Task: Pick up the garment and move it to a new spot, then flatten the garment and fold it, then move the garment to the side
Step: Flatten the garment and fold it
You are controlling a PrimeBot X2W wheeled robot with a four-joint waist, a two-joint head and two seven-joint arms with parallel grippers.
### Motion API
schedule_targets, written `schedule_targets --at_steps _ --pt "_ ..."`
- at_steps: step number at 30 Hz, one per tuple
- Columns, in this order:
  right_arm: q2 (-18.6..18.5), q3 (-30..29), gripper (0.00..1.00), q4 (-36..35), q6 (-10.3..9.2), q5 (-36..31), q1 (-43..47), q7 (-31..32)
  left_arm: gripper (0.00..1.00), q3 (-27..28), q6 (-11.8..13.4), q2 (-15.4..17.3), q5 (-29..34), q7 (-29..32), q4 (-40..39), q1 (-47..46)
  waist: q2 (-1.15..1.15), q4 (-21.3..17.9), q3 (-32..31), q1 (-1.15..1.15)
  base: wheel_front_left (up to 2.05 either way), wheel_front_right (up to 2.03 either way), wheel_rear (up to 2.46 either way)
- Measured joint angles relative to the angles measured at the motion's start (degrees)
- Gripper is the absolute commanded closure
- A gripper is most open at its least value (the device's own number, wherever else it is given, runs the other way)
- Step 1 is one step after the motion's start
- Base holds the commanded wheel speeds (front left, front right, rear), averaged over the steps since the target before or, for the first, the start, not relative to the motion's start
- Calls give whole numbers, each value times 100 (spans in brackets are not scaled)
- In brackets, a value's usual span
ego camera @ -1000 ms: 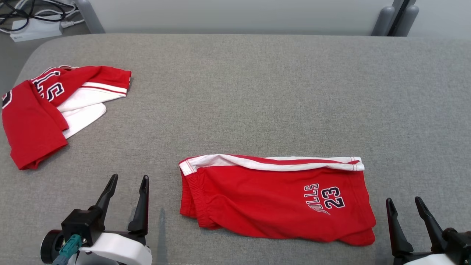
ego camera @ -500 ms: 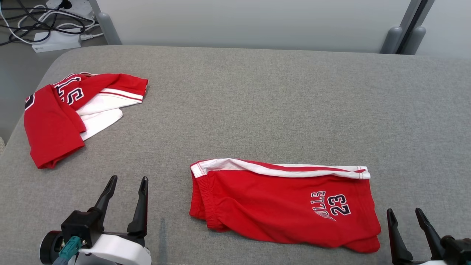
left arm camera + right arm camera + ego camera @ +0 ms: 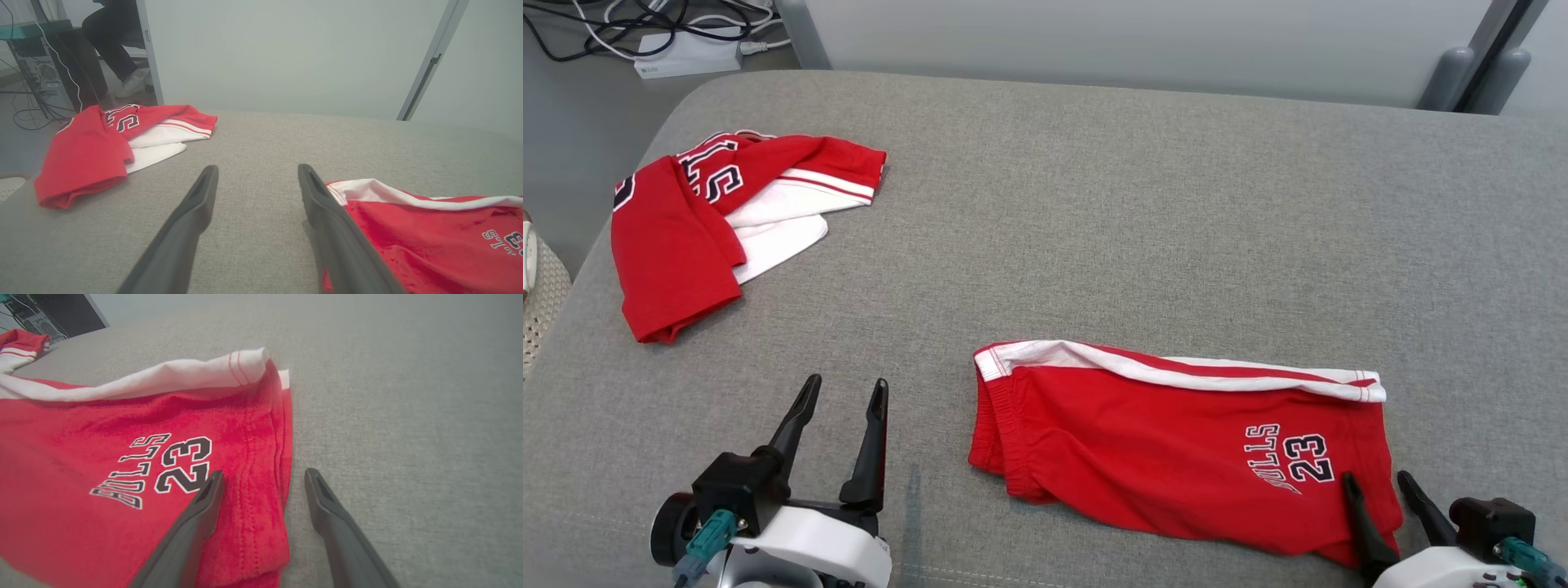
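A folded red pair of shorts [image 3: 1176, 441] with a white band along its far edge and "BULLS 23" print lies flat at the front middle of the grey padded table [image 3: 1094, 204]. My left gripper [image 3: 845, 384] stands open just left of the shorts' waistband end [image 3: 429, 241], apart from the cloth, with nothing between its fingers [image 3: 257, 167]. My right gripper [image 3: 1377, 478] is open at the shorts' near right corner. In the right wrist view its left finger lies over the red hem [image 3: 81, 449], and its right finger is over bare table [image 3: 264, 473].
A second red and white garment [image 3: 686, 237] lies crumpled at the table's far left corner [image 3: 90, 151]. A power strip with cables [image 3: 686, 53] sits on the floor beyond. A seated person's legs [image 3: 110, 45] show past the table. A pale wall backs the table.
The head camera has turned, sliding the whole picture rightward. My right gripper has come in from beside the shorts, and its left finger now overlaps the near right corner. Both grippers stay open.
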Motion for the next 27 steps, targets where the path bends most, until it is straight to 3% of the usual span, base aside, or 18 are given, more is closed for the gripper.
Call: schedule_targets --at_steps 5,6,8,9,10,15,27 --pt "-8 126 0 254 -1 180 -163 38 0 4 -48 -48 5 0 78 -24 0 54 59 0 0 0 0" --pt "-16 172 11 271 -1 205 -197 38 0 10 -53 -53 5 0 88 -26 0 58 68 0 0 0 0" --pt "-35 249 73 323 -1 321 -271 45 0 20 -54 -60 11 0 98 -30 0 65 86 0 0 0 0" --pt "-49 300 95 345 -1 364 -300 46 0 32 -56 -62 23 0 101 -30 0 64 100 0 0 0 0" --pt "-55 349 100 372 -1 426 -332 46 0 48 -83 -63 32 0 110 -31 0 63 106 0 0 0 0" --pt "-46 338 100 365 11 736 -369 29 0 115 -104 -88 38 0 115 -70 0 41 158 0 0 0 0" --pt "-115 -433 100 323 22 1451 -352 -91 0 261 -204 -156 120 -1 125 -131 0 -144 270 0 0 0 0"
